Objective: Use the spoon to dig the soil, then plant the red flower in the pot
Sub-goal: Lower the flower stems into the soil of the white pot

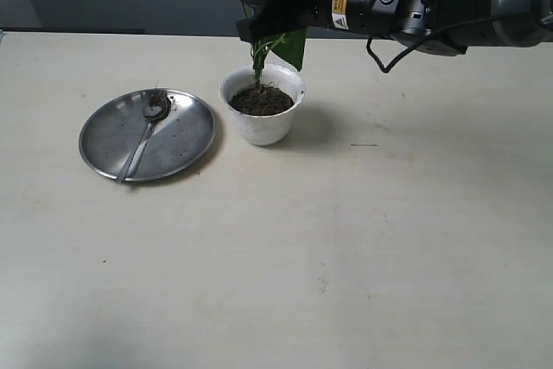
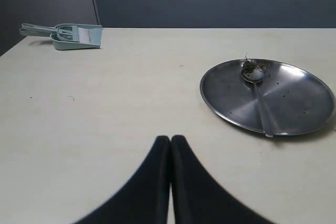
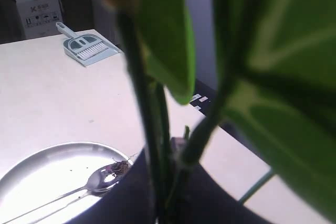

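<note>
Right gripper (image 1: 259, 28) is above the pot (image 1: 262, 115), clamped on the green stems of the red flower (image 1: 278, 45); the stem bases stand in the soil (image 1: 261, 100) filling the pot. The bloom itself is out of view; only stems and leaves (image 3: 273, 93) show. Left gripper (image 2: 170, 148) hangs low over the bare table (image 2: 105, 124), fingers pressed together, holding nothing. The spoon (image 1: 145, 134) lies on the round steel plate (image 1: 186, 140), left of the pot, with soil crumbs in its bowl. A pale green dustpan (image 2: 73, 36) sits at the table's far edge.
</note>
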